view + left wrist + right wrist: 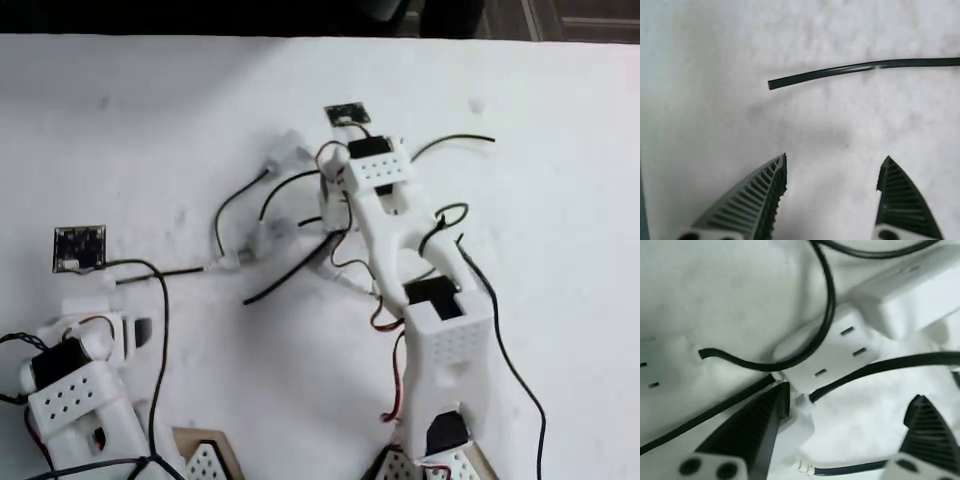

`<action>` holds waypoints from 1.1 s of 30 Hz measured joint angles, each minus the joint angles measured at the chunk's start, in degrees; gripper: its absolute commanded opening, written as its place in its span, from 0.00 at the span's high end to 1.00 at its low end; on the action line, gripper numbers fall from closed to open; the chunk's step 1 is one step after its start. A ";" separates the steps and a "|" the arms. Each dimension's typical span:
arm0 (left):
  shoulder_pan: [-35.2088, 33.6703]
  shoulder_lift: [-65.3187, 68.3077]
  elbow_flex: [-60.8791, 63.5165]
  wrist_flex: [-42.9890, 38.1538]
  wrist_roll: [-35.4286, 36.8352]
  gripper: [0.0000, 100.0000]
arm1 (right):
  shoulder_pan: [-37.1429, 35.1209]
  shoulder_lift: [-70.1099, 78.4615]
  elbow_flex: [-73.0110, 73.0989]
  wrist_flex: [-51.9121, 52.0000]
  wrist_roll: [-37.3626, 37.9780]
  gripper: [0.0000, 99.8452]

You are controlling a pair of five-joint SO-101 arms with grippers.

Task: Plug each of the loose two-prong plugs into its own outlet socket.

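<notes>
The left gripper (832, 165) has its two dark ridged fingers apart over the white table (700, 60). The cut end of a thin black cord (850, 69) lies just ahead of them. The right gripper (850, 396) is wide apart too. A white plastic outlet block (832, 352) with small slots sits just ahead of its fingertips, with black wires (827, 305) looping across it.

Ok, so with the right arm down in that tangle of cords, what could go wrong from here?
1. A black cord loops across the white outlet block right by its slots; the open right gripper could close on cord alone.
2. Nothing visibly anchors that block, so a push may slide it.
3. The open left gripper faces a bare cord end; grabbing there would probably only tug the cord.
</notes>
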 measured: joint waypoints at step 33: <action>0.00 0.00 0.00 0.00 0.00 0.71 | -16.18 -0.88 0.00 9.76 0.00 0.67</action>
